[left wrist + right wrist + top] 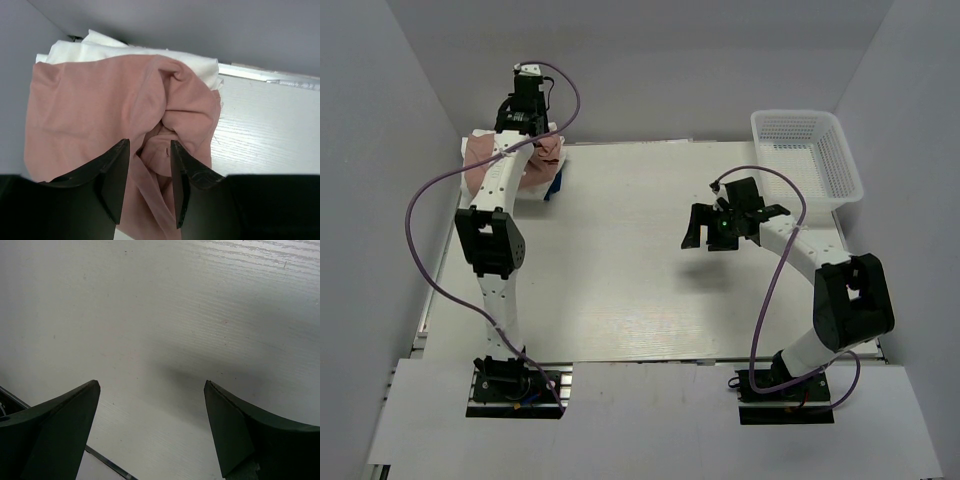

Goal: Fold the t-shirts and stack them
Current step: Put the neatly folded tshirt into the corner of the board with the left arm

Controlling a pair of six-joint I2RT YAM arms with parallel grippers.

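One dusty pink cotton t-shirt (90,110) lies rumpled at the far left corner of the white tabletop (620,260), atop white cotton cloth (100,47) whose number of shirts cannot be told. Its neck and hem are lost in creases, so neither its heading nor its long axis can be read. The left gripper (149,147) sits over it, jaws part open in the air above the pink cloth, with nothing between them. The right gripper (151,383) hangs right of the middle, jaws spread wide and holding nothing, near the one white plastic mesh basket (840,170) at the far right corner.
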